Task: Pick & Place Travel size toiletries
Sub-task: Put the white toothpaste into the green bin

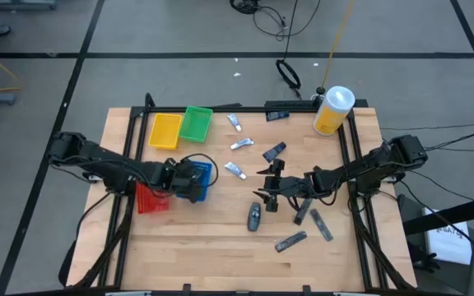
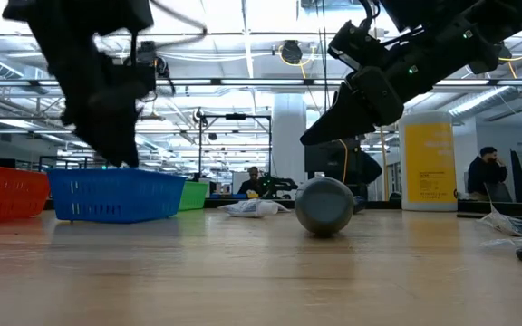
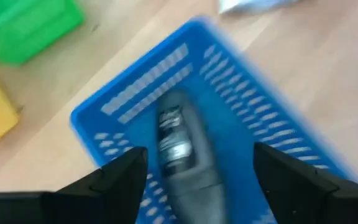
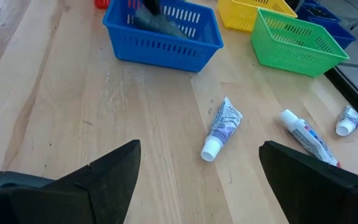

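**Progress: one piece binned, most still on the table**

Progress looks early. One dark grey piece [image 3: 182, 155] lies in the blue tray [image 3: 253, 118], under the left gripper [image 3: 194, 180], whose fingers are spread wide with nothing between them. The right gripper [image 4: 197, 180] hovers mid-table, also wide open and empty, near a white tube [image 4: 221, 127]. Left on the wood: two more tubes [image 1: 235, 122] toward the green tray [image 1: 196, 123], a rounded dark piece [image 1: 254, 217], and several flat dark ones [image 1: 290, 241] near the right arm.

The left arm covers much of the blue tray from above, so I cannot tell whether more lies in it. The red tray [image 1: 151, 200] is partly hidden too.
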